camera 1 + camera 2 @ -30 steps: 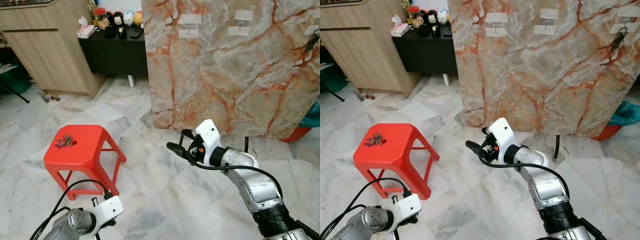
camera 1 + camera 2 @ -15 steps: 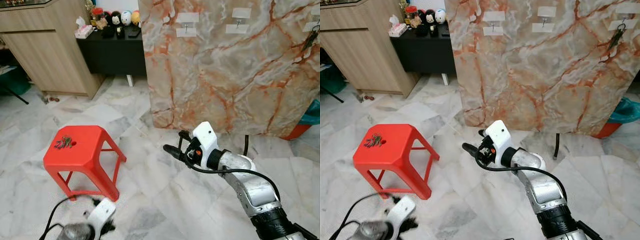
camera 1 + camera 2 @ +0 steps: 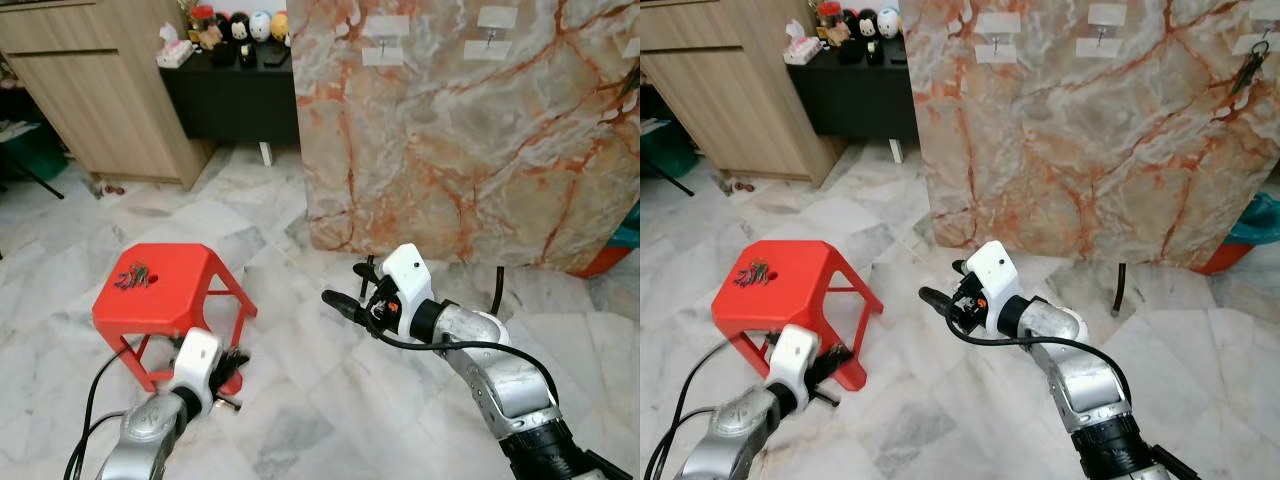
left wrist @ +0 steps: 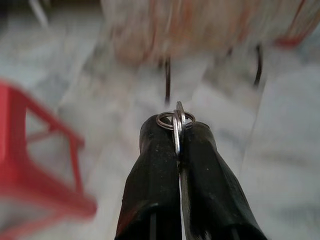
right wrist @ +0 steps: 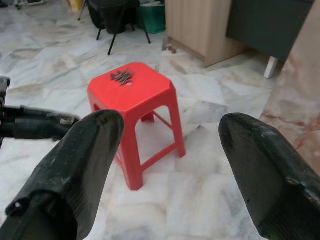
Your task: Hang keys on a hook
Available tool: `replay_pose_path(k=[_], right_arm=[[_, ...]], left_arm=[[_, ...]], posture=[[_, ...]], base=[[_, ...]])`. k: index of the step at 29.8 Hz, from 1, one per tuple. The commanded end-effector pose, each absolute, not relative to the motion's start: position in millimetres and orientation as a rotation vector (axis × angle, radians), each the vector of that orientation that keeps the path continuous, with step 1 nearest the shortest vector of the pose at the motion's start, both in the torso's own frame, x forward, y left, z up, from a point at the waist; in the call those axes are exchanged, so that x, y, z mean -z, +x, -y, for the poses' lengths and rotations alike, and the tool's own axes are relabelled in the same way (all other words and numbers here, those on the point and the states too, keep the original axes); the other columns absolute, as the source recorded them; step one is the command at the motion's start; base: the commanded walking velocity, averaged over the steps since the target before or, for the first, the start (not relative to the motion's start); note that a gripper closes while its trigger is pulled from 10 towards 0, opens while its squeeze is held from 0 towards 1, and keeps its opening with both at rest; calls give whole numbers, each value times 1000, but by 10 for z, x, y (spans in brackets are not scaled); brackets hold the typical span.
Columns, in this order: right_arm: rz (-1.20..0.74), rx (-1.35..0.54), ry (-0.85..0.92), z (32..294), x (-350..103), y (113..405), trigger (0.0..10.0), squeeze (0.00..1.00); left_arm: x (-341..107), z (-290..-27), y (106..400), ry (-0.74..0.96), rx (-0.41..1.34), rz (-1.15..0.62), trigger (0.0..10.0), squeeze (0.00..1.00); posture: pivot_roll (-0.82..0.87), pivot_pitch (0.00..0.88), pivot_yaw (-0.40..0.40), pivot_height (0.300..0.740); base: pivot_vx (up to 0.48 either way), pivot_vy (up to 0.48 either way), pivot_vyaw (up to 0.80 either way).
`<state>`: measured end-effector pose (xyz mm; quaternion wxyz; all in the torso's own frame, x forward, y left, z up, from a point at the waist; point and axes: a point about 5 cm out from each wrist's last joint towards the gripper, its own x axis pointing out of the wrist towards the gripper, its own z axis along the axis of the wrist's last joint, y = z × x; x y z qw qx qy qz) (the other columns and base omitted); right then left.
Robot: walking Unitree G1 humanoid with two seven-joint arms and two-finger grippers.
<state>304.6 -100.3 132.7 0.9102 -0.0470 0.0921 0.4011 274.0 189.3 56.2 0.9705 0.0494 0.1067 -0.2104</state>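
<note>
My left gripper (image 4: pixel 177 132) is shut on a silver key ring (image 4: pixel 175 120) that pokes out past its fingertips. The left gripper (image 3: pixel 232 380) is low on the left, just in front of a red stool (image 3: pixel 190 315). A second bunch of keys (image 3: pixel 132 277) lies on the stool's top. My right gripper (image 3: pixel 340 300) is open and holds nothing, stretched toward the stool at mid-height. Ahead stands a marble board (image 3: pixel 470 150) with small hooks (image 3: pixel 382 45) near its top edge. One hook at the far right carries hanging keys (image 3: pixel 1248 68).
The board rests on thin black legs (image 3: pixel 497 290) on the marble floor. A black sideboard with figurines (image 3: pixel 235 95) and a wooden cabinet (image 3: pixel 100 90) stand at the back left. An orange and teal object (image 3: pixel 1250 240) sits right of the board.
My left arm has risen from the bottom edge and now points its gripper toward the board. The right arm has barely moved. The camera has shifted a little.
</note>
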Motion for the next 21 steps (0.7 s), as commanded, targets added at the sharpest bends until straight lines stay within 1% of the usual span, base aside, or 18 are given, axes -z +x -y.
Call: replay_pose_path(k=[1, 5, 7, 8, 9, 10, 12, 16, 18, 21], right_arm=[[-143, -804, -78, 1026, -1440, 3086, 10000, 0], [-126, -770, -72, 1110, -1470, 3110, 10000, 0], [-123, -744, -73, 1197, -1471, 3112, 10000, 0], [-119, -731, -76, 1227, -1474, 3116, 10000, 0], [-119, -731, -76, 1227, -1474, 3116, 10000, 0], [-89, -685, -71, 1318, -1517, 3143, 10000, 0], [-39, -627, -69, 1402, -1599, 3179, 10000, 0], [9, -545, -11, 1520, -1698, 3214, 10000, 0], [0, -552, -7, 1535, -1673, 3189, 10000, 0], [-43, -613, -33, 1526, -1543, 3124, 10000, 0]], left_arm=[[-714, -1880, 2778, 79, 423, -144, 10000, 0], [-1050, -1720, 2861, 22, 461, -16, 10000, 0], [-1327, -1581, 2906, -4, 518, 75, 10000, 0], [-1394, -1550, 2913, -7, 531, 96, 10000, 0], [-1394, -1550, 2913, -7, 531, 96, 10000, 0], [-1497, -1501, 2939, 27, 545, 126, 10000, 0], [-1551, -1460, 2947, 53, 561, 144, 10000, 0], [-1628, -1388, 2925, 57, 594, 167, 10000, 0], [-1685, -1341, 2902, 43, 625, 172, 10000, 0], [-1801, -1214, 2861, 20, 726, 188, 10000, 0]], posture=[[128, 119, 58, 740], [122, 103, 50, 740], [121, 87, 43, 740], [121, 84, 42, 740], [121, 84, 42, 740], [115, 76, 39, 740], [111, 74, 41, 740], [102, 67, 42, 740], [101, 61, 41, 740], [108, 52, 39, 740]], base=[[0, 0, 0], [0, 0, 0], [0, 0, 0], [0, 0, 0], [0, 0, 0], [0, 0, 0], [0, 0, 0], [0, 0, 0], [0, 0, 0], [0, 0, 0]])
